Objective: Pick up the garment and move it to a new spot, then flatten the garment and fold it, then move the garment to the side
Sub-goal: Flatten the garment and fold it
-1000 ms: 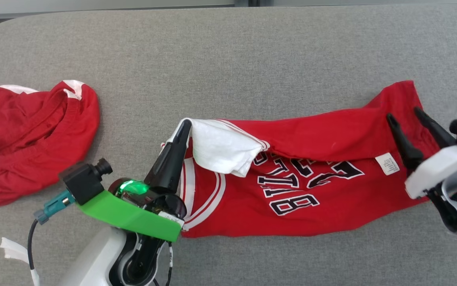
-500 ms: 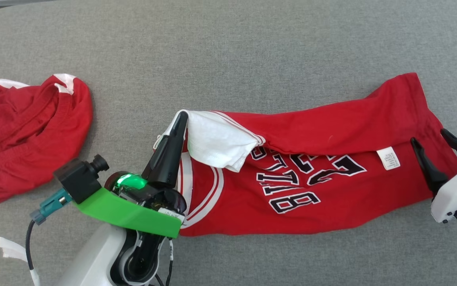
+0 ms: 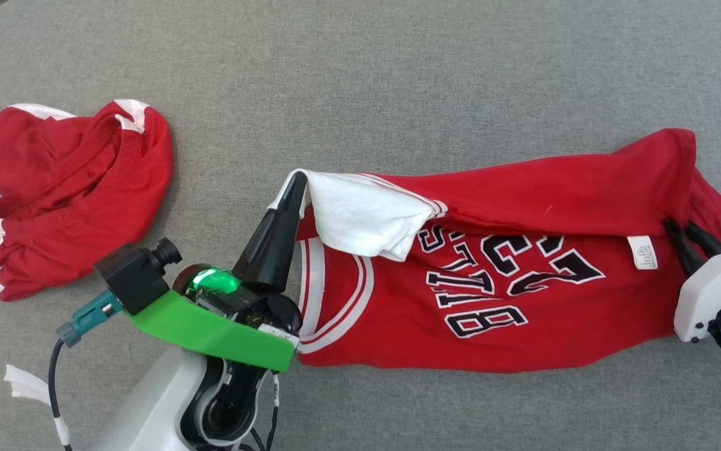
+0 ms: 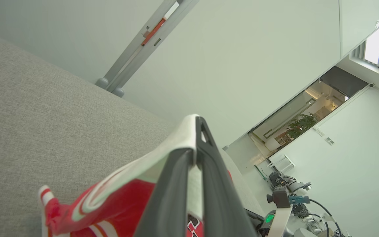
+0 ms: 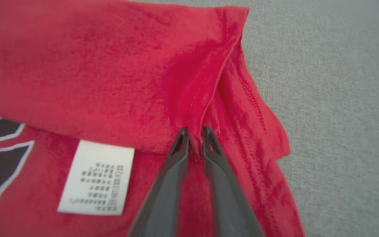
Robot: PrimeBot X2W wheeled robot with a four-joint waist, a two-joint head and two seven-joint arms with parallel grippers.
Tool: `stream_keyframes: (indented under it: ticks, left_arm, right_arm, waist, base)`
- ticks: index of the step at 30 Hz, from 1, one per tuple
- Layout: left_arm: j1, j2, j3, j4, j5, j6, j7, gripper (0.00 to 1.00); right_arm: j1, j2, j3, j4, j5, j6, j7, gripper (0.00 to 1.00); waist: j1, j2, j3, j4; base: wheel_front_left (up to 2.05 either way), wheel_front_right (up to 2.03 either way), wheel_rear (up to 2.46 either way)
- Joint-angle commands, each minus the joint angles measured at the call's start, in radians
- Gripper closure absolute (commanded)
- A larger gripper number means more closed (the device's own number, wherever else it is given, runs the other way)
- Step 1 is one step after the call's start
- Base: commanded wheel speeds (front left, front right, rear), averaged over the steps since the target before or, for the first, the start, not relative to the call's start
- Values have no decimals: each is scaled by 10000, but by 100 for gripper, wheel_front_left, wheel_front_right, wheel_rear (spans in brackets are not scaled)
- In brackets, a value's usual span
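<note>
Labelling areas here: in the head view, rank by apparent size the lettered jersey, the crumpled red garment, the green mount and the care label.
1. lettered jersey
2. crumpled red garment
3. green mount, enlarged by nearness to the camera
4. care label

Crumpled red shorts (image 3: pixel 66 194) with white trim, on grey fabric surface (image 3: pixel 398 75)

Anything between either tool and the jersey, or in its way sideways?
Nothing visible between them: the left tool grips the jersey by its white edge; the right tool pinches a hem fold. A crumpled red garment lies apart, left on the table, likely blocking only a move that way.
</note>
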Motion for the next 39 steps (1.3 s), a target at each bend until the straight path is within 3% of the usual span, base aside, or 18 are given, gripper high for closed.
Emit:
stream_keyframes:
  ticks: [1, 2, 7, 11, 17, 21, 24, 28, 34, 39]
  left_arm:
    - [-91, 14, 73, 6, 6, -32, -5, 100]
    - [-54, 19, 108, 2, 29, -32, -5, 100]
    - [103, 64, 276, -181, 204, -32, -5, 100]
    - [28, 227, 439, -650, 280, -32, -5, 100]
    - [-1694, 1324, 460, -1713, 253, -33, 625, 100]
    - [-3894, 1922, 665, -1740, 456, -33, 1694, 100]
    - [-5865, 2051, 887, -896, 426, -30, 2471, 100]
    - [-8667, 1913, 926, 1059, 983, -28, 2822, 100]
    - [-12209, 1665, 720, 3752, 1908, -19, 1418, 100]
    - [-13440, 1565, 89, 4635, 1951, -18, 256, 100]
  right_arm:
    - [163, -23, -93, -12, -92, -7, -59, 94]
    - [267, -55, -142, -93, -125, -7, -67, 100]
    - [734, -160, -611, -830, -242, -7, -191, 100]
    - [1126, -168, -1346, -2139, -81, -7, -158, 100]
    - [564, -252, -2577, -4691, 518, -7, 733, 100]
    - [-1000, -392, -2575, -5209, 960, -5, 1525, 100]
    - [-3050, -309, -2163, -4491, 1270, -5, 1914, 100]
    - [-6218, -112, -1446, -2787, 781, -4, 1740, 100]
    - [-10377, 571, -1036, -11, -842, -5, 209, 100]
    - [-11884, 821, -771, 1647, -1820, -7, -1290, 100]
  waist:
    - [0, 0, -69, -19]
    - [0, 0, -113, -48]
    - [0, 0, -369, -249]
    - [0, 0, -612, -452]
    - [0, 0, -572, -765]
    - [0, 0, -42, -998]
    - [0, 0, 602, -1225]
    - [0, 0, 1666, -1373]
    - [0, 0, 3048, -1595]
    - [0, 0, 3724, -1508]
  base:
    - [0, 0, 0]
    - [0, 0, 0]
    - [0, 0, 0]
    - [0, 0, 0]
    - [0, 0, 0]
    - [0, 0, 0]
    - [0, 0, 0]
    - [0, 0, 0]
    - [0, 0, 0]
    - [0, 0, 0]
